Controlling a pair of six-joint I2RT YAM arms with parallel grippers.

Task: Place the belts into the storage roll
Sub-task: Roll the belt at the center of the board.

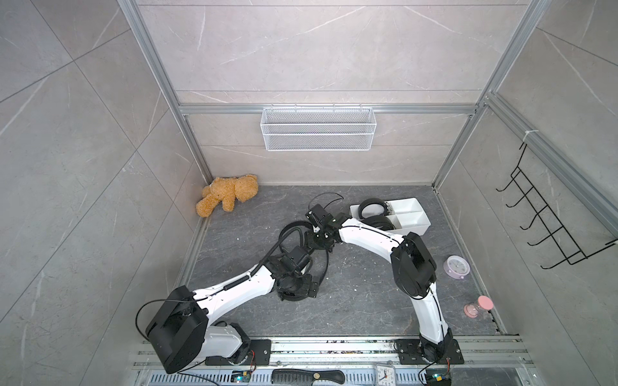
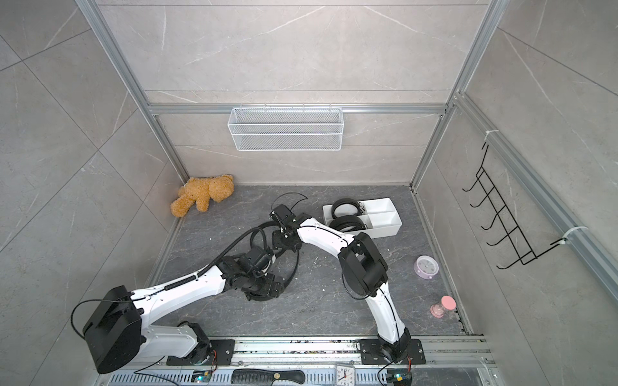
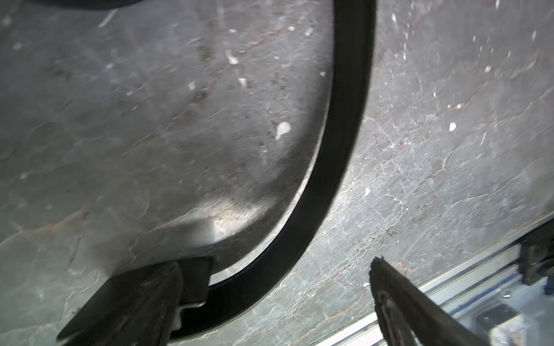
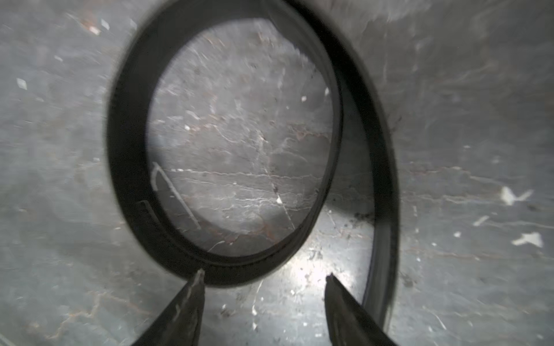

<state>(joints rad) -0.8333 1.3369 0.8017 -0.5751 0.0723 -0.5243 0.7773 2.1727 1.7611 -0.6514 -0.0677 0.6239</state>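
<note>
The belt [image 4: 129, 149] looked smooth, black and a bit shiny. The desk [image 1: 351, 310] looked like dark grey stone with white flecks. The tray [image 1: 416, 230] was smooth white plastic. The bear [image 1: 227, 195] was fuzzy cloth. The basket [image 1: 317, 128] was white wire mesh.

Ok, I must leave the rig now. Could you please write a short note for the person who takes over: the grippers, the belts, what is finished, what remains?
Left gripper: open, jaws wide; the long black strap belt on the dark grey tabletop runs between them, ungripped.
Right gripper: open, holding nothing, fingertips just short of that belt's loose coil.
Shallow white plastic divided tray: holds one coiled black belt and a second coiled black belt in neighbouring compartments; the other two look free.
Done: two belts stored.
Left: probably coil the loose belt tighter, then put it in a free compartment.
</note>
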